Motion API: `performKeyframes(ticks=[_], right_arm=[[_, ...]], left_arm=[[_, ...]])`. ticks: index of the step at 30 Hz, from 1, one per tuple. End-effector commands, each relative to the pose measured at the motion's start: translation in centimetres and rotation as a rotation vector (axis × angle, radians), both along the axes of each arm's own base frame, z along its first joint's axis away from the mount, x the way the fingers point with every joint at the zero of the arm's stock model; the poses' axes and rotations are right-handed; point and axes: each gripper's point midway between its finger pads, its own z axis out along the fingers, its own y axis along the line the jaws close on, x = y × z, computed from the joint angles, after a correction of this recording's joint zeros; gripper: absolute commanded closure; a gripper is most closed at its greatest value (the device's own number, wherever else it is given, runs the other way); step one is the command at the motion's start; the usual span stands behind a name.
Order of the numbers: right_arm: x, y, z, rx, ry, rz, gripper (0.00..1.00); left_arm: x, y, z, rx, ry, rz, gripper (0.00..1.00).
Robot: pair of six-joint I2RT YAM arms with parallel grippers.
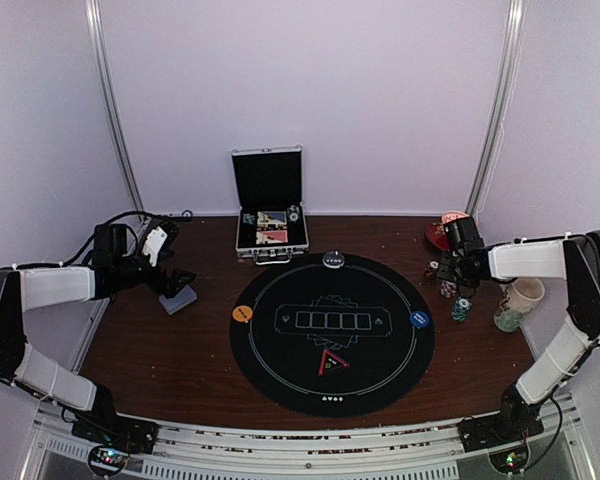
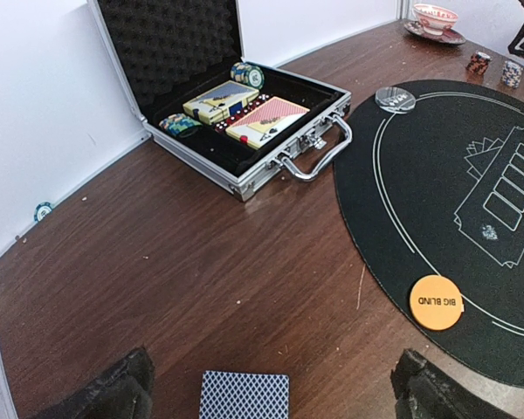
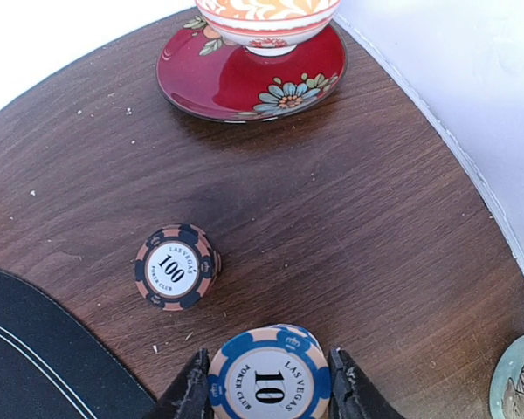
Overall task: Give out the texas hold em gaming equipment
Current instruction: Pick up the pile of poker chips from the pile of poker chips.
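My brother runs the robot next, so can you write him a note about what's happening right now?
Left gripper: open, hovering over the cards, left of the mat.
Right gripper: closed on the blue chips; the chips marked 100 stand beside it.
Done: orange button, blue button and black button lie at the mat's edge.
Left: deal the cards, share out chips; the open case holds spare chips and card boxes.

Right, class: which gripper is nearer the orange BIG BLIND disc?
Left. The left gripper sits just left of the mat, near the orange disc; the right gripper is across the mat, closed on a blue chip stack.
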Motion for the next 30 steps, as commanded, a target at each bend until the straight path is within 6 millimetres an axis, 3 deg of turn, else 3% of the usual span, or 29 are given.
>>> performKeyframes(ticks=[1,8,16,22,30], right_arm=[[-0.1,0.8,1.6,0.011,-0.049,0.029,0.61],[-1.0,3.6,2.3,0.006,-0.04,0.111,0.61],[-4.0,6.7,2.6,0.021,-0.033,0.211,0.61],[-5.8,7.2,1.7,0.032,-0.026,0.242,0.61],[-5.1,7.9,-0.6,0.037,0.008,0.253,0.6]], left_arm=[[0.5,0.2,0.5,-0.006,-0.036,0.01,0.02],[0.5,0.2,0.6,-0.005,-0.037,0.013,0.02],[0.5,0.2,0.6,-0.006,-0.036,0.011,0.02],[0.5,0.2,0.5,-0.007,-0.034,0.012,0.02],[0.5,0.2,0.5,-0.006,-0.038,0.013,0.02]])
